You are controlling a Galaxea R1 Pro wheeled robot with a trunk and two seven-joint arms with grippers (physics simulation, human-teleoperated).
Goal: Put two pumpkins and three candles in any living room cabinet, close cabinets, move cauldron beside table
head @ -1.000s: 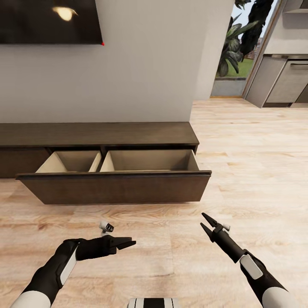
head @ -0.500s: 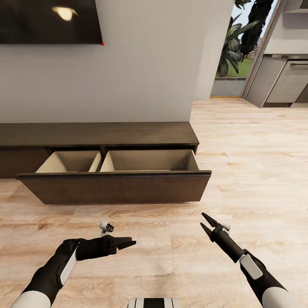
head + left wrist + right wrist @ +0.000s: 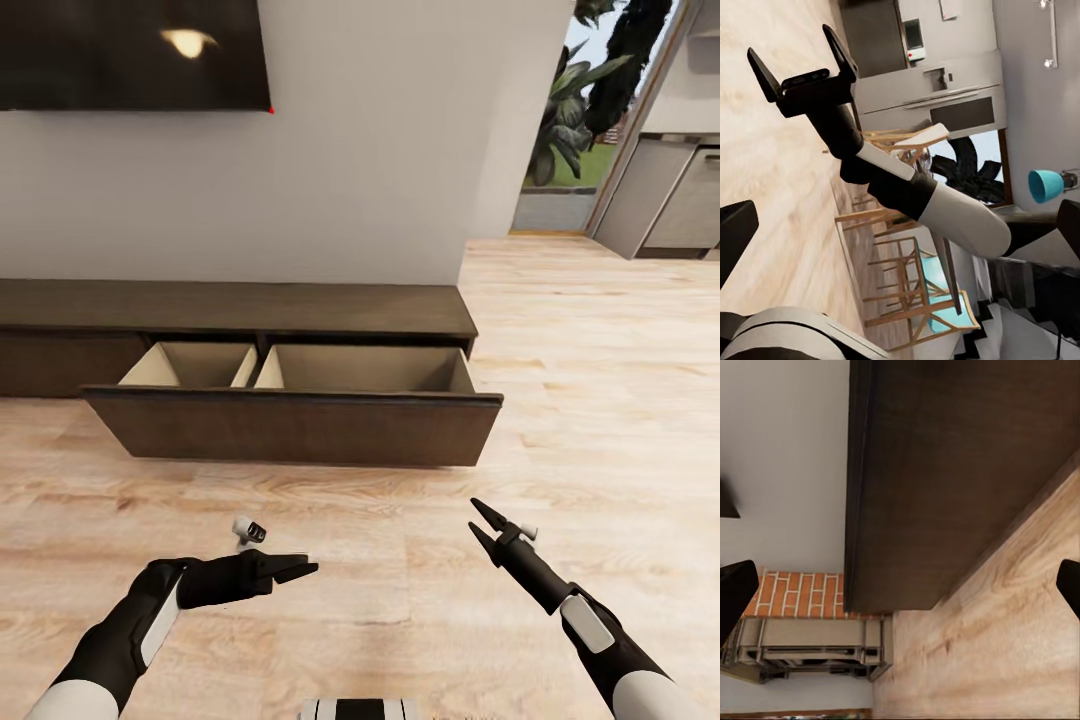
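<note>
The long, low dark brown cabinet (image 3: 250,308) stands against the white wall with its wide drawer front (image 3: 300,428) pulled out. The two pale beige compartments (image 3: 370,370) behind it hold nothing that I can see. My left gripper (image 3: 297,568) hovers open over the wood floor in front of the cabinet, and its dark fingertips (image 3: 736,229) stand far apart. My right gripper (image 3: 482,525) is open too, empty, pointing at the drawer front (image 3: 960,472); it also appears in the left wrist view (image 3: 795,46). The pumpkins, candles, cauldron and table are out of view.
A dark TV screen (image 3: 120,50) hangs above the cabinet. To the right the floor runs toward grey kitchen units (image 3: 680,200) and a plant (image 3: 565,130) outside. A brick fireplace (image 3: 802,592) lies beyond the cabinet's end. Wooden chairs (image 3: 907,292) stand off to my right.
The whole picture has shifted: the cabinet and the TV now sit further right, the cabinet also a little higher, so the camera has moved. Both arms keep the same pose.
</note>
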